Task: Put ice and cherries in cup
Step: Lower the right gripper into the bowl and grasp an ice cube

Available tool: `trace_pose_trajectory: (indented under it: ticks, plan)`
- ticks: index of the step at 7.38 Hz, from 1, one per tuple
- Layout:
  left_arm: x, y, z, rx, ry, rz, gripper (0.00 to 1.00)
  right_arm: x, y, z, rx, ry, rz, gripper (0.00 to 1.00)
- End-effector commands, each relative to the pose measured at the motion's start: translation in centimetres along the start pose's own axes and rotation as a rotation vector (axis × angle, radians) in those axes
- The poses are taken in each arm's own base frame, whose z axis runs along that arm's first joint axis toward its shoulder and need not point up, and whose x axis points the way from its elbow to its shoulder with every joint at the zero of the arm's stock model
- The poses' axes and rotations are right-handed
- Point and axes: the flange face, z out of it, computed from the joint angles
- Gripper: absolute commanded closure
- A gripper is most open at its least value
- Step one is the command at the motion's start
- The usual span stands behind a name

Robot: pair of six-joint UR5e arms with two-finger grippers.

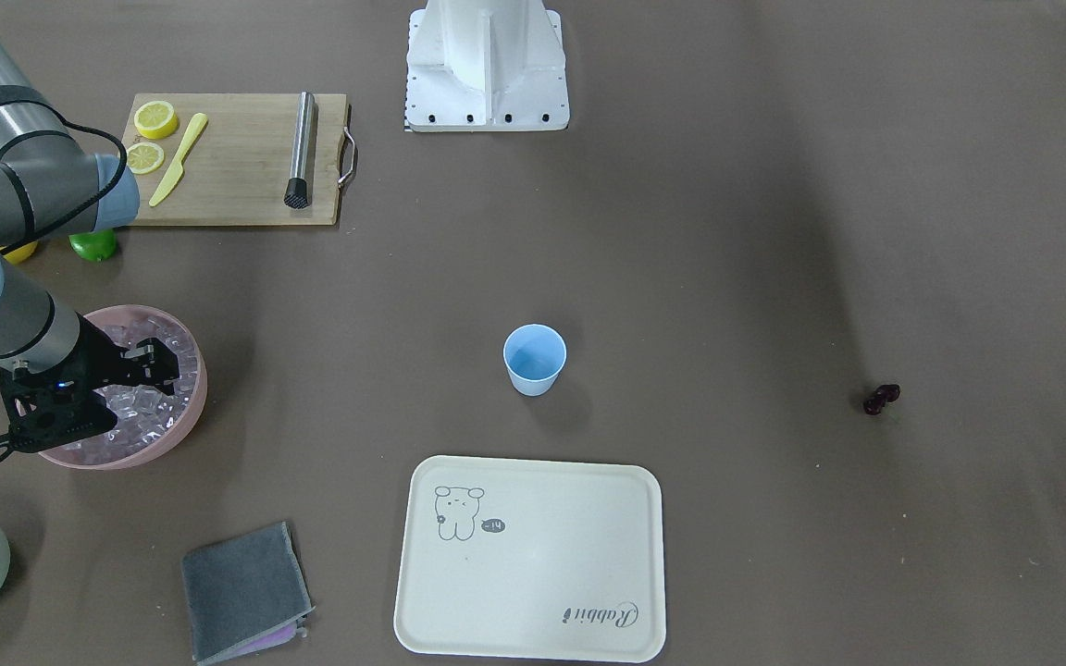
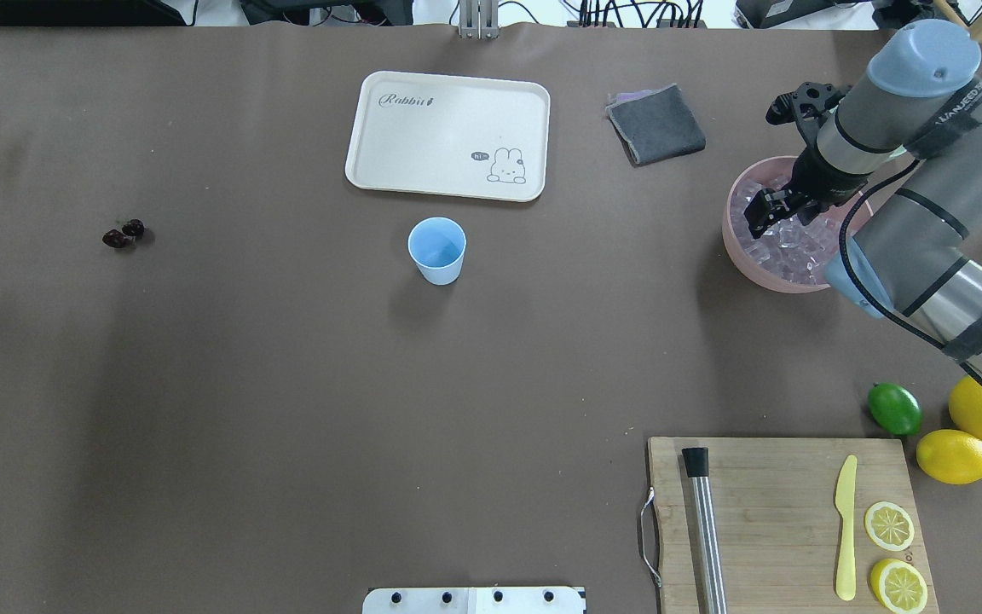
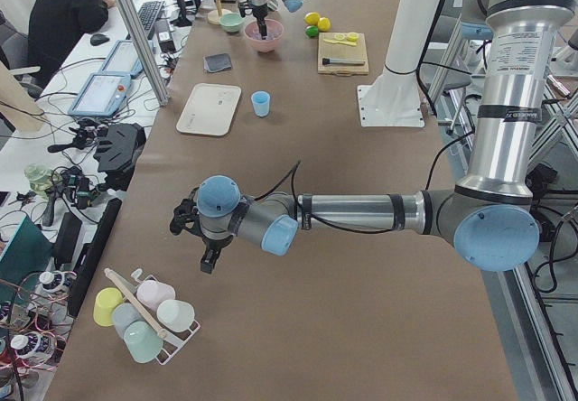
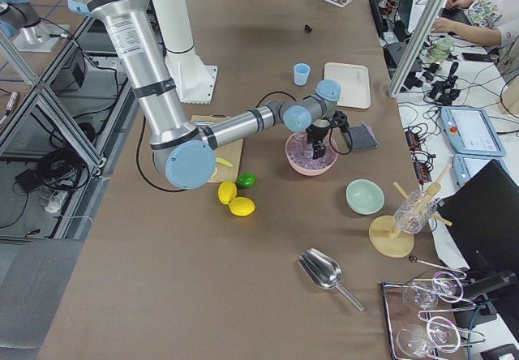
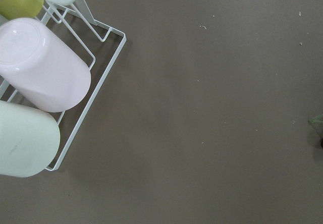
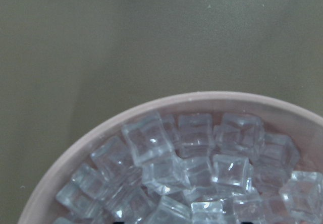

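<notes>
My right end effector (image 1: 161, 365) hangs over the ice (image 6: 192, 168) with its fingers spread apart. The ice is heaped in the pink bowl (image 6: 96, 133), near the right end of the tabletop (image 2: 286, 384) and toward its far edge. The blue cup (image 2: 437, 250) stands upright around the middle. The cherries (image 2: 124, 234) lie toward the left end, well apart from the cup. My left end effector (image 3: 209, 258) hovers at the left end near a rack of cups (image 3: 144, 315); I cannot tell whether it is open or closed.

I see a cream tray (image 2: 423, 145) on the far tabletop, a grey cloth (image 2: 655, 125) to its right, and a cutting board (image 2: 772, 512) near.
</notes>
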Motion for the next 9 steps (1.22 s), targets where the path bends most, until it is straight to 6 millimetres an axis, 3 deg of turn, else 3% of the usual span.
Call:
trace_pose_trajectory:
  ticks: [1,2,4,7,8,9]
  plan:
    - [0.0,0.3,0.2,0.002,0.001,0.007,0.02,-0.1,-0.1,0.0,0.0,-0.001,0.003,0.47]
    - [-0.2,0.5,0.4,0.003,0.002,0.008,0.02,-0.2,-0.1,-0.1,0.002,-0.002,0.002,0.54]
    - [-0.6,0.8,0.7,-0.006,0.001,0.001,0.02,-0.4,-0.2,-0.3,0.007,-0.004,0.004,0.56]
    - [-0.6,0.8,0.7,-0.005,0.002,0.002,0.02,-0.8,-0.3,-1.1,0.018,-0.015,0.006,0.68]
    - [-0.6,0.8,0.7,-0.004,0.001,0.003,0.02,-0.3,-0.7,-3.7,0.05,-0.031,0.014,0.73]
    - [-0.6,0.8,0.7,-0.004,0.001,0.004,0.02,-2.1,-2.1,-6.2,0.07,-0.08,0.029,0.83]
